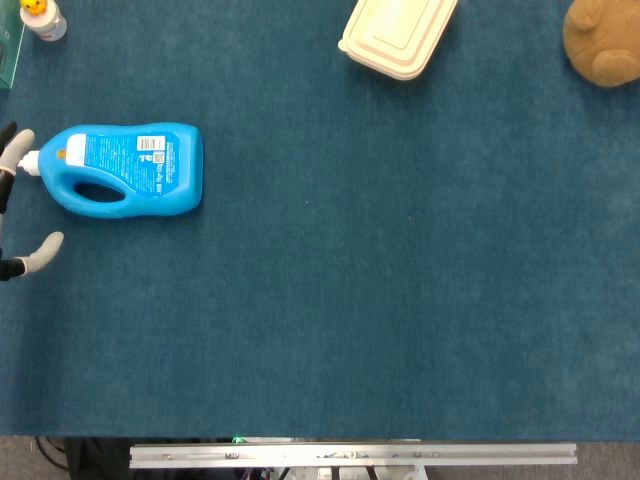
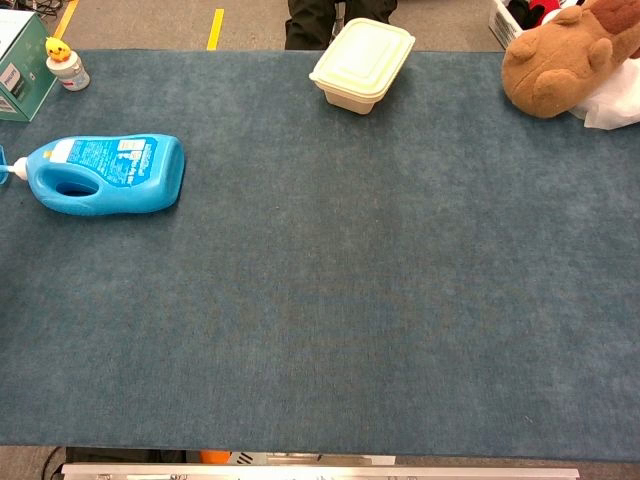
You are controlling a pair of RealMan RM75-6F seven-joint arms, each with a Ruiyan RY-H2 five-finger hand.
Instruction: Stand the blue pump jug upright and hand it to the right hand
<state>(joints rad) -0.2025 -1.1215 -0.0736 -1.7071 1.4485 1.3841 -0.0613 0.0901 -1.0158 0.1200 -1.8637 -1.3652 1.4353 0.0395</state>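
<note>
A: State the hand condition.

B: Left hand shows only at the left edge of the head view: pale fingertips spread apart, nothing between them, one beside the pump nozzle. Contact cannot be confirmed. The right hand appears in neither view.

A: Locate the task object.

B: Blue pump jug lies on its side at far left, nozzle pointing left toward the hand, handle opening facing up. Judged: this orientation presents neck and handle for a righting grasp.

A: Materials?

B: Glossy moulded plastic, printed label, on a felt-like blue table cover. A cream lidded container sits far centre.
</note>
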